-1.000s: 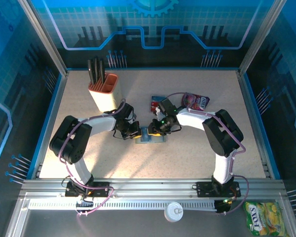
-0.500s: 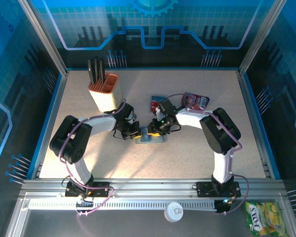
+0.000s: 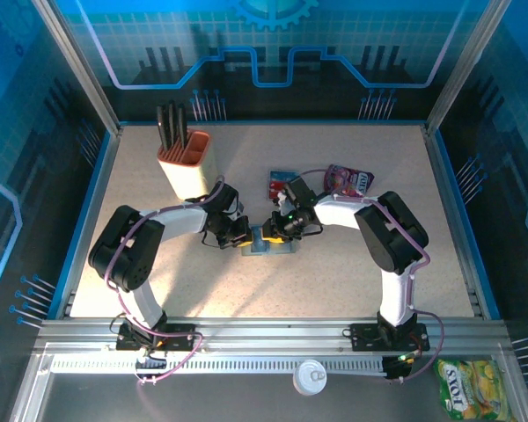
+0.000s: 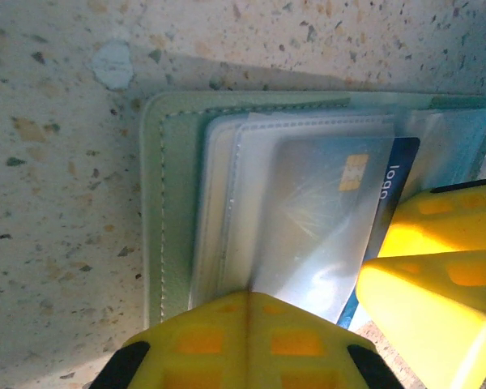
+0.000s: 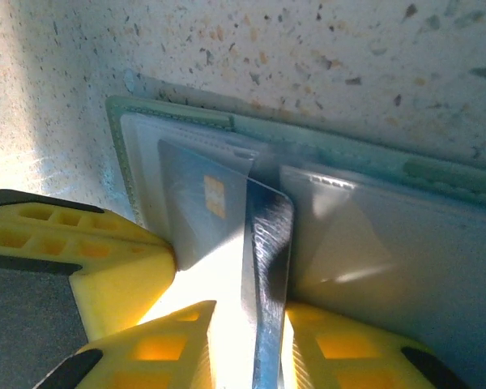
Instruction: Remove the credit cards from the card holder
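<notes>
Light fell unevenly on the table (image 3: 352, 272) from above. The blue walls around it were dimmer, and the arms cast soft, long shadows. In the left wrist view, the left fingers (image 4: 243, 340) were blurred and a grey shadow crossed the table. Between the right fingers (image 5: 158, 356), hard glare bleached the credit card (image 5: 202, 203), whose near edge smeared out of focus.

1 card holder (image 3: 277, 247) with 1 credit card (image 4: 332, 219) visible inside; loose red-and-blue cards (image 3: 280, 183), number unclear; 1 cup (image 3: 183, 167) of black pens (image 3: 172, 126), too small to count; 1 pink pouch (image 3: 349, 180); 1 yellow snack bag (image 3: 472, 387); 1 white lid (image 3: 312, 378).
</notes>
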